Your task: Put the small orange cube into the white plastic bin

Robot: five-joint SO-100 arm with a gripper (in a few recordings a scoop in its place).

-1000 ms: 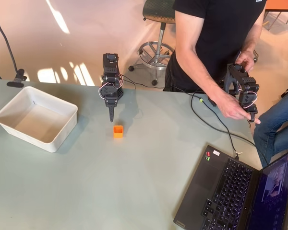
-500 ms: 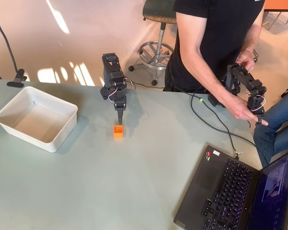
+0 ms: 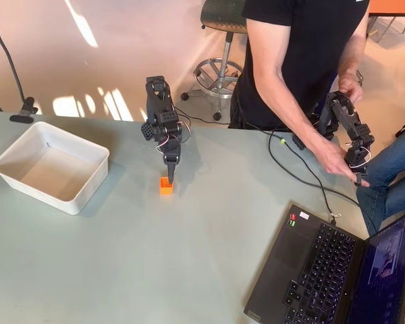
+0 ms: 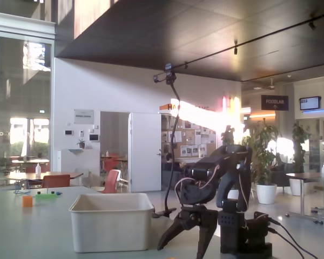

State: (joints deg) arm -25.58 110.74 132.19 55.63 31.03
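Cube (image 3: 165,186) sits on the bench (image 3: 155,263) near the middle of the far edge, well apart from the bin (image 3: 50,166), which stands at the far left corner in the overhead view. Hand (image 3: 170,179) points down at the cube's far side, tips touching or just above it. In the fixed view the hand (image 4: 189,240) has its fingers spread apart beside the bin (image 4: 112,221).

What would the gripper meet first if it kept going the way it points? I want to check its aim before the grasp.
Probably the small orange cube: in the overhead view the gripper points down at its top edge, though height is unclear.
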